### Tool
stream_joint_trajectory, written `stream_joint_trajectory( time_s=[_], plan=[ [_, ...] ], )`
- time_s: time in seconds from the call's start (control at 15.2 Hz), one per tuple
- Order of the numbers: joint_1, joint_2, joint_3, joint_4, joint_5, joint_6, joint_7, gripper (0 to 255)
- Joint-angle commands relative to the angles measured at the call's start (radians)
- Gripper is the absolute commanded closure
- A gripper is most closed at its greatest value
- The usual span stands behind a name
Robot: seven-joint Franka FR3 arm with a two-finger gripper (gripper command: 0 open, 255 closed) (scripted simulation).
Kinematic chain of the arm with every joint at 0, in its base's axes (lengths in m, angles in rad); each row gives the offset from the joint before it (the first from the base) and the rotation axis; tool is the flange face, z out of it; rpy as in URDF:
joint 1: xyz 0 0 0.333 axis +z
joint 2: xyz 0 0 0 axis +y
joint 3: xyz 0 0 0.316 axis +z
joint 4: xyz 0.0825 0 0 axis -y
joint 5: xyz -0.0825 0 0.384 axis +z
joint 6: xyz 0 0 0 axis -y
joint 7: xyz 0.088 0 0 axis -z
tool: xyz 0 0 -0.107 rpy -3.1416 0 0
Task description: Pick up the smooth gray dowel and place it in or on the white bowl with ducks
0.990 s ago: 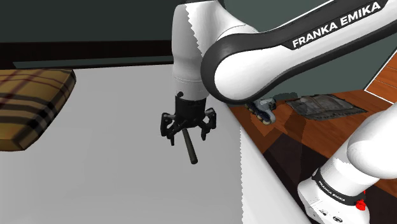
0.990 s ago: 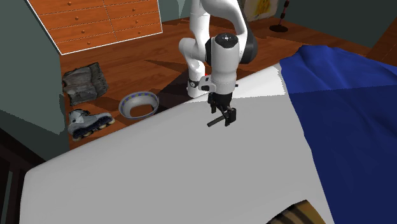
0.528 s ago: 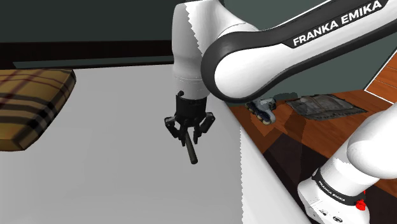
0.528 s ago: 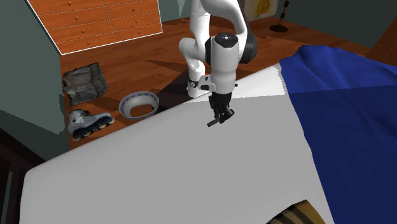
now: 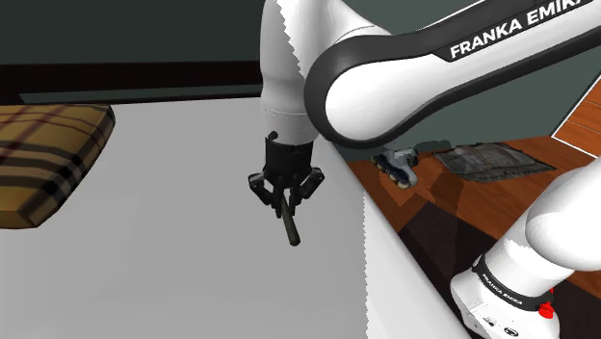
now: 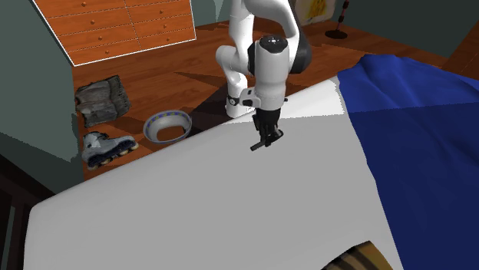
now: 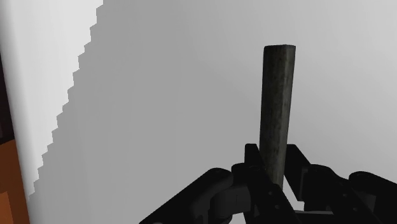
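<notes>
End effector [image 5: 285, 197] was closed narrow on the dowel [image 5: 288, 226], fingers clasping its upper end. The dark gray rod hung down and slightly tilted over the white bed sheet [image 5: 173, 260]. Whether its lower tip touched the sheet could not be told.

In the wrist view the dowel [image 7: 278, 108] ran straight out from between the fingers. Judgement: an end grip leaves most of the rod free to be lowered into a bowl.

In the second exterior view the end effector [image 6: 265, 138] and dowel [image 6: 258, 145] were above the bed's edge nearest the stand. The white bowl [image 6: 166, 114] with a blue-marked rim was at about bed height beside the bed's edge, well apart from them. Judgement: grasp made, carry and placement not yet done.

Count:
- 1 dowel
- 1 bowl
- 1 roller skate [image 6: 107, 147] on the floor
- 1 plaid pillow [image 5: 48, 154]
- 1 blue blanket [image 6: 414, 115]
</notes>
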State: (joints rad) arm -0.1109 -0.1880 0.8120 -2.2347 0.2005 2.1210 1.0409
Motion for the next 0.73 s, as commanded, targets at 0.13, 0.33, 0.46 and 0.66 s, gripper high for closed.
stream_joint_trajectory(
  time_s=[0.13,0.33,0.46,0.66],
  plan=[
    [0.003,-0.023,-0.012,0.035,0.012,-0.054,-0.008,255],
    [0.004,-0.040,-0.021,0.063,0.019,-0.096,-0.014,255],
    [0.004,-0.049,-0.028,0.083,0.023,-0.124,-0.017,255],
    [0.004,-0.061,-0.037,0.115,0.026,-0.166,-0.019,255]
  ],
)
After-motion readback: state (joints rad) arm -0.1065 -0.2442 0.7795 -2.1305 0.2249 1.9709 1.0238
